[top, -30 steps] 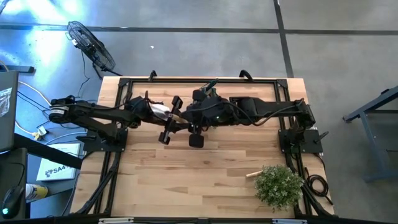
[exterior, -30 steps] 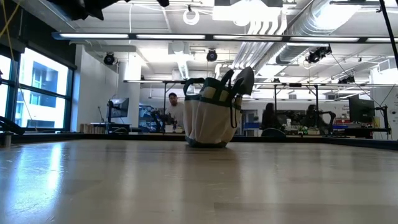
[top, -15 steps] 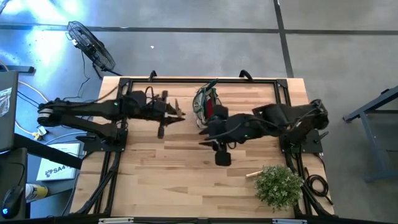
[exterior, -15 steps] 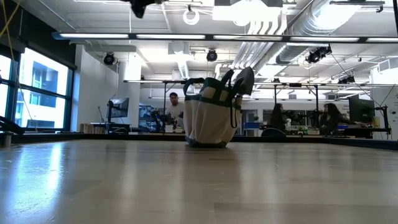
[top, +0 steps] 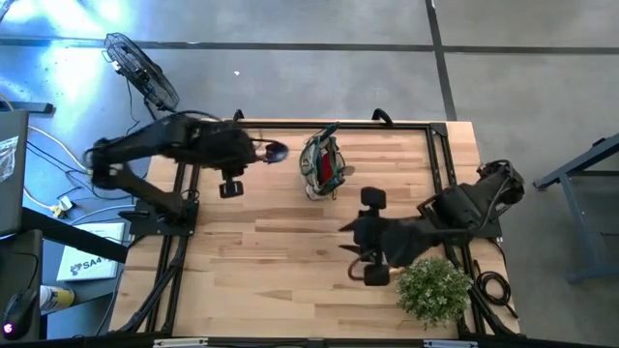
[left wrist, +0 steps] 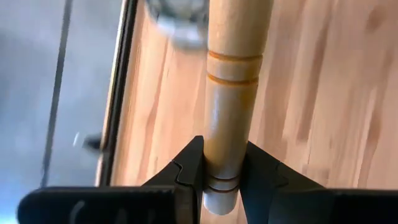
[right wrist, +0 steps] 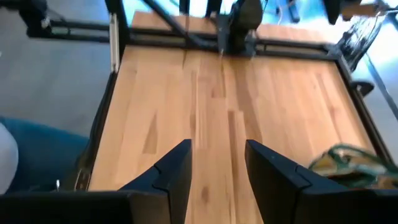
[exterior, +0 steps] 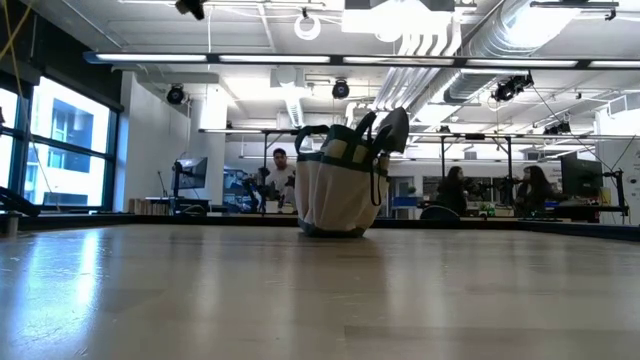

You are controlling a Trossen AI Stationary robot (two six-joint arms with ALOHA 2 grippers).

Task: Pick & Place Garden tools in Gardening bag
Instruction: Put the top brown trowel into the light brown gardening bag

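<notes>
Left wrist view: the left gripper (left wrist: 221, 171) clamps a trowel (left wrist: 231, 93) by its wooden handle; the right gripper (right wrist: 217, 165) hangs with jaws apart, holding nothing.

The blade of the trowel (left wrist: 231, 93) clamped in my left gripper (left wrist: 221, 171) is wholly out of the left wrist view, past its top edge; only its wooden handle reads clearly. From above, that gripper (top: 253, 152) is too small to show how its fingers sit. My right gripper (top: 350, 240) merges with its dark arm from above, beside the bushy plant (top: 432, 287), part of which the arm covers. The gardening bag (right wrist: 345, 163), off to one side of the right gripper, is blurred and cropped. Its contents (top: 327, 166) are too small to identify. The low view catches only a dark scrap (exterior: 190, 7) of an arm.
</notes>
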